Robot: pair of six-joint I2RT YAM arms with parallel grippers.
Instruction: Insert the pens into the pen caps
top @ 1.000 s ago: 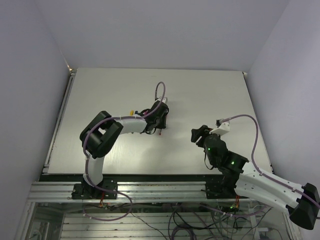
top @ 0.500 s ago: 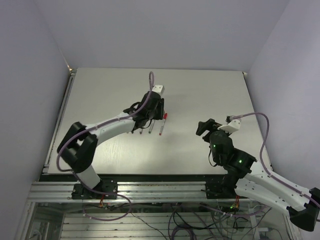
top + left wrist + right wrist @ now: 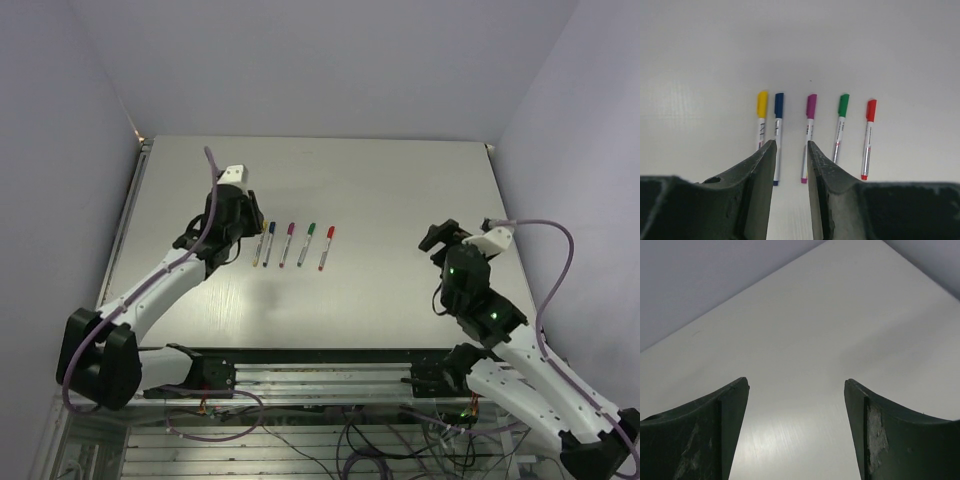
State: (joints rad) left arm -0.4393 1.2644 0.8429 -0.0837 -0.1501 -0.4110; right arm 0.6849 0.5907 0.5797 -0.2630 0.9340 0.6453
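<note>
Five silver-grey pens lie side by side in a row (image 3: 288, 244) on the white table (image 3: 400, 190). Each has its coloured cap on its far end: yellow (image 3: 761, 104), blue (image 3: 778, 105), purple (image 3: 811, 106), green (image 3: 843, 105) and red (image 3: 870, 110). My left gripper (image 3: 243, 232) hangs above the table just left of the row; in its wrist view (image 3: 791, 142) the jaws stand a narrow gap apart with nothing between them. My right gripper (image 3: 434, 238) is wide open and empty (image 3: 796, 381), far right of the pens.
Grey walls rise close behind and beside the table. The table's near edge meets an aluminium rail (image 3: 320, 372) holding the arm bases. A purple cable (image 3: 545, 290) loops off the right arm.
My left arm swung left and lifted, moving off the pens and uncovering the whole row. My right arm drew away to the right and lifted slightly.
</note>
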